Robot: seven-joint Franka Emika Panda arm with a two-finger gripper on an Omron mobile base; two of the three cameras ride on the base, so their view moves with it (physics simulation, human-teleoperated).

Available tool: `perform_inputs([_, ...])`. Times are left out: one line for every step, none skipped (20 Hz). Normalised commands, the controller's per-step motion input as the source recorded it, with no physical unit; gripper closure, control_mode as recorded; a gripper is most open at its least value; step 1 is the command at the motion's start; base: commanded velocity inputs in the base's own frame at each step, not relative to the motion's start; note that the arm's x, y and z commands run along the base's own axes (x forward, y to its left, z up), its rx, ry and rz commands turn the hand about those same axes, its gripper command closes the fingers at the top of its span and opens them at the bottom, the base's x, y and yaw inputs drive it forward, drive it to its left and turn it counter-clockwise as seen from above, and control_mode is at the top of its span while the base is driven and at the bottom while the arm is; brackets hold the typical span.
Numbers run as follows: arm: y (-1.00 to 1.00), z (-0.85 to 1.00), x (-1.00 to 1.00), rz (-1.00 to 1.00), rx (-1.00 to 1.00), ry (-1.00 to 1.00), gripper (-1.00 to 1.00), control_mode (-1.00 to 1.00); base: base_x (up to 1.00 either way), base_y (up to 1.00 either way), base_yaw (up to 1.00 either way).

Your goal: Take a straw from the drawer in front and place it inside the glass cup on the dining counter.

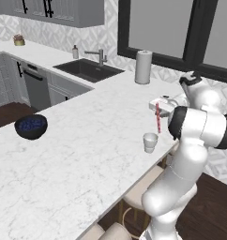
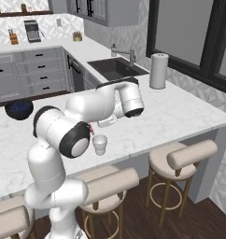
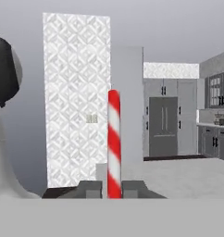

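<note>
Tool [image 1: 158, 111] with straw [image 1: 158, 123] above glass cup [image 1: 150, 142]

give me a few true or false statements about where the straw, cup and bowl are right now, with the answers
1. The gripper is shut on the straw. True.
2. The straw already stands inside the glass cup. False: it hangs in the gripper above and beside the cup, with its lower end clear of the rim.
3. The cup stands upright on the dining counter, near its edge by the stools. True.
4. The bowl touches the cup. False: it sits well away across the counter.
5. The paper towel roll lies on its side. False: it stands upright near the sink.
</note>
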Motion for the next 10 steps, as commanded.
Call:
perform_inputs([0.00,0.00,0.18,0.00,0.04,0.07,1.00,-1.00,0.00,0.00,0.00])
perform_inputs([0.00,0.00,0.22,0.00,0.14,0.18,1.00,-1.00,0.00,0.00,0.00])
perform_inputs([0.00,0.00,0.22,0.00,0.18,0.19,1.00,-1.00,0.00,0.00,0.00])
perform_inputs([0.00,0.00,0.19,0.00,0.21,0.17,1.00,-1.00,0.00,0.00,0.00])
perform_inputs([0.00,0.00,0.15,0.00,0.23,0.20,1.00,-1.00,0.00,0.00,0.00])
perform_inputs([0.00,0.00,0.14,0.00,0.24,0.22,1.00,-1.00,0.00,0.00,0.00])
perform_inputs([-0.04,-0.04,0.15,0.00,0.24,0.21,1.00,-1.00,0.00,0.00,0.00])
perform_inputs([-0.11,0.00,0.16,0.00,0.24,0.15,1.00,-1.00,0.00,0.00,0.00])
perform_inputs([-0.15,0.00,0.15,0.00,0.16,0.05,1.00,-1.00,0.00,0.00,0.00])
perform_inputs([-0.16,0.00,0.16,0.00,0.09,0.00,1.00,-1.00,0.00,0.00,0.00])
